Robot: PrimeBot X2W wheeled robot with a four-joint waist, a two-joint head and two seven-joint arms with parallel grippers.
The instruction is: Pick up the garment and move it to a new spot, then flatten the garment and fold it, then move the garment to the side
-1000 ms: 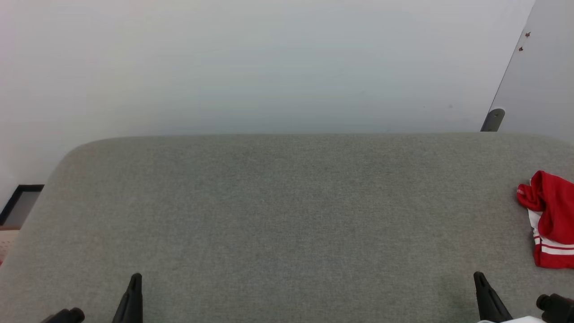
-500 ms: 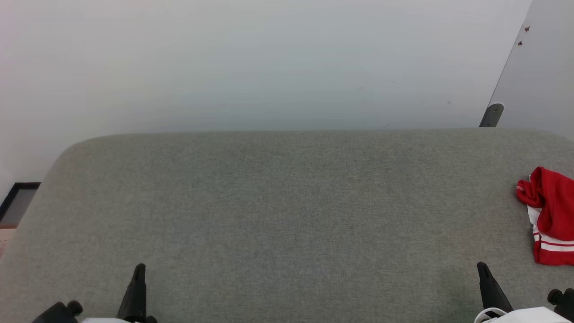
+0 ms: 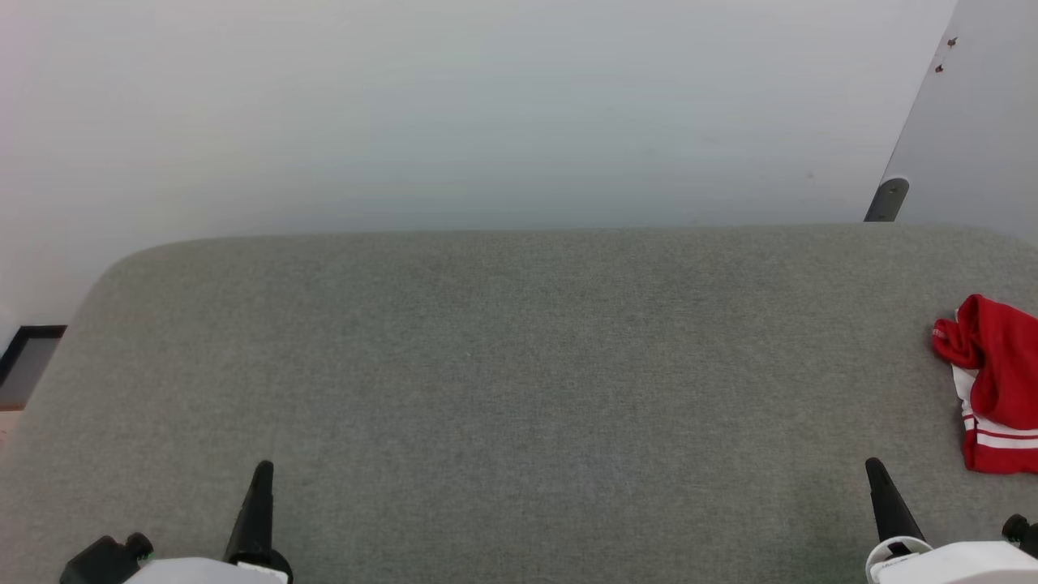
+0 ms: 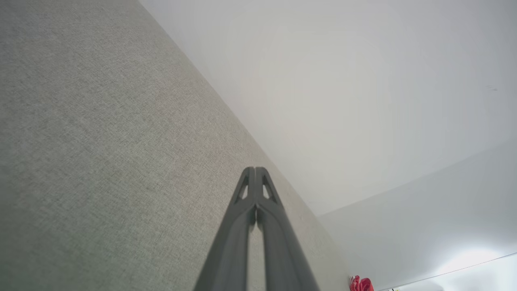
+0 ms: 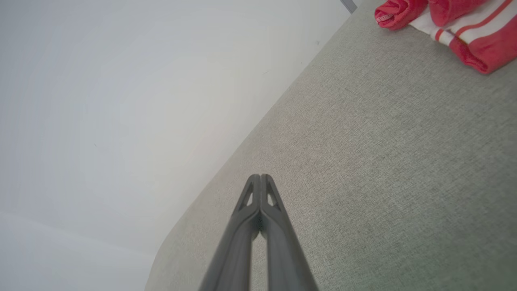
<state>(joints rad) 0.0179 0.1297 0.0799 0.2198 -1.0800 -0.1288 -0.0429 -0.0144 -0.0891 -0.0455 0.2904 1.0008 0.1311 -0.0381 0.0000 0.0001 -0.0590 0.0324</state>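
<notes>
garment (image 3: 993, 381) is bunched in a heap at the right edge of the head view, mid height, partly cut off by the frame. red cloth on top, white with red stripes under it. lettering not visible. it lies on the grey fabric surface (image 3: 519, 365).

left gripper (image 3: 261, 474) at lower left of the head view, right gripper (image 3: 874, 470) at lower right. both tips point up-frame over bare fabric, well apart from each other.

left wrist view: fingers (image 4: 236, 234) pressed together tip to tip, nothing between them. garment is a tiny red spot at the bottom right.

right wrist view: that gripper's fingers (image 5: 238, 242) also pressed together, nothing pinched. garment in the upper right corner, clear of the tips.

right gripper is the nearer one to the garment, not touching it.

pale wall (image 3: 486, 105) behind the surface, small metal bracket (image 3: 890, 199) at upper right.
</notes>
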